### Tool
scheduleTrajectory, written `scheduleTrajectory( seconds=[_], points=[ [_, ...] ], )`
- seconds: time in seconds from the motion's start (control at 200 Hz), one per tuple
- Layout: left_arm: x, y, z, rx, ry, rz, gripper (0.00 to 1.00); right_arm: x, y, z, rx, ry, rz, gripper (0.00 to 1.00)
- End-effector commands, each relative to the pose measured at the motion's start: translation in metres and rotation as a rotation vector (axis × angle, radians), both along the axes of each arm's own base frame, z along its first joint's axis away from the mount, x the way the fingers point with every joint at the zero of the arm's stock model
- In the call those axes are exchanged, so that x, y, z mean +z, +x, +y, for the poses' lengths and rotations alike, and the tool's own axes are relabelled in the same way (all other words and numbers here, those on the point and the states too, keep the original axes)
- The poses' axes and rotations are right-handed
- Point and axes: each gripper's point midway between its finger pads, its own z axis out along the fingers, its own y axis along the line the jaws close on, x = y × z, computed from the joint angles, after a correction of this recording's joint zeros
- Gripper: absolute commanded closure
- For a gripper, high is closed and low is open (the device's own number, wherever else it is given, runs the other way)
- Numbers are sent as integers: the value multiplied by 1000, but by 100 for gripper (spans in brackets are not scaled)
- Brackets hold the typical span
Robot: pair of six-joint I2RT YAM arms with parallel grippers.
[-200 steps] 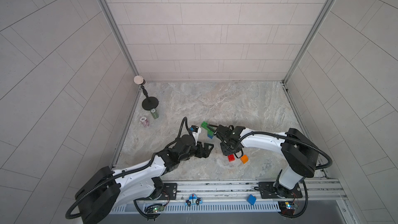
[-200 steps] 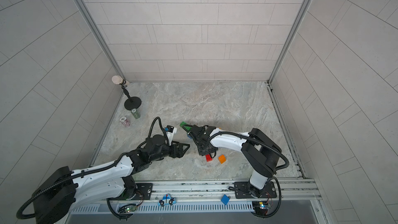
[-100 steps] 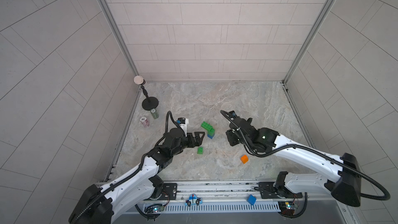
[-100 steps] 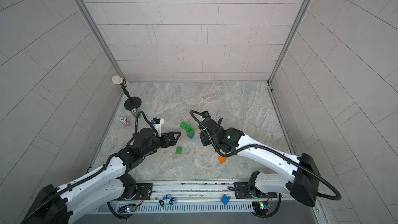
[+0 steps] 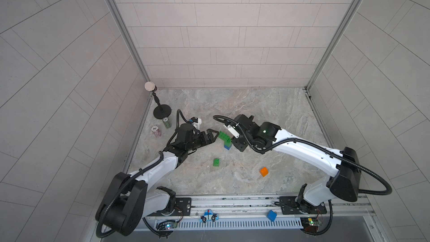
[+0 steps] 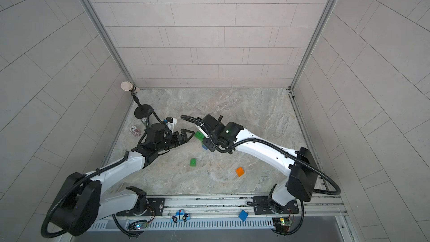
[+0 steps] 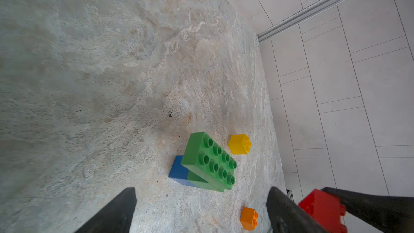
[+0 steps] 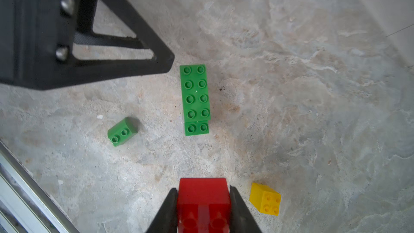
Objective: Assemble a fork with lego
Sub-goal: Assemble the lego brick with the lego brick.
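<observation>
While right tool clamps red brick, left tool gapes beside long green brick, walls well apart

L arm stretched fwd, low; L gripper jaws wide apart. R arm reaches inward twd it, wrist tipped down. R gripper clamped on red brick.

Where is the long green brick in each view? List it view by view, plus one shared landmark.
In a top view: long green brick mid-table, beside the open left gripper.
In a top view: same brick, slightly further left.
Left wrist: brick lower centre, blue brick peeking out beneath.
Right wrist: brick centre, studs showing.
Landmark: that gripper, near the brick in every view.
</observation>
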Motion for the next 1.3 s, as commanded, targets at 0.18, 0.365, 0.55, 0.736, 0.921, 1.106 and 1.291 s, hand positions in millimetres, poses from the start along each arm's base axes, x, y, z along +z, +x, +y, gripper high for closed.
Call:
scheduleTrajectory(
  seconds=[0.18,0.365,0.55,0.736,0.921,1.106,1.291],
  points=[
    [17,20,-9,-52,-117,-56,6,-27,-6,-1,74,-95,203,100],
    [13,24,-18,-97,-157,-44,7,-34,1,8,81,-114,228,100],
    [14,25,-22,-121,-172,-45,8,-40,6,12,74,-124,245,100],
    [7,24,-22,-129,-165,-30,9,-45,12,15,64,-120,267,100],
    [0,23,-23,-131,-164,-16,11,-49,19,15,55,-124,276,100],
    [-3,23,-25,-138,-168,-6,13,-53,22,21,62,-114,290,100],
    [-5,23,-26,-144,-171,2,14,-55,25,24,66,-117,289,100]
  ],
)
